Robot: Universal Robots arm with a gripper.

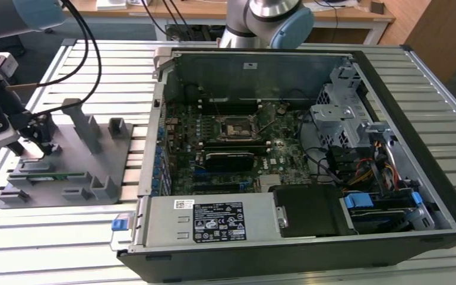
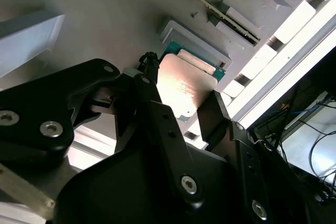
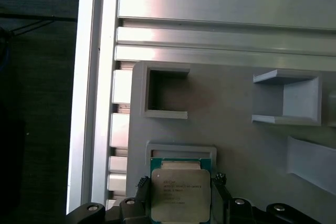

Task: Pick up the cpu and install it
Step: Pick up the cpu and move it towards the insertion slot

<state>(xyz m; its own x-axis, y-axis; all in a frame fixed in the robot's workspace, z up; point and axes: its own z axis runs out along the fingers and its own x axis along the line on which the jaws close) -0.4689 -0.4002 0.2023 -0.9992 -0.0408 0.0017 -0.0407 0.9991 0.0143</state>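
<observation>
Claw (image 3: 180, 183) clamped on two opposite edges of the cpu (image 3: 181, 199), at a shallow pocket near the edge of the grey fixture (image 3: 231, 145), beside the slatted table (image 3: 210, 9); other two edges free

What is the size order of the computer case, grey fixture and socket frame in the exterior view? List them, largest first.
1. The computer case, clearly largest.
2. The grey fixture, much smaller.
3. The socket frame, smallest. It sits deeper in the scene, but the difference is plain.
</observation>
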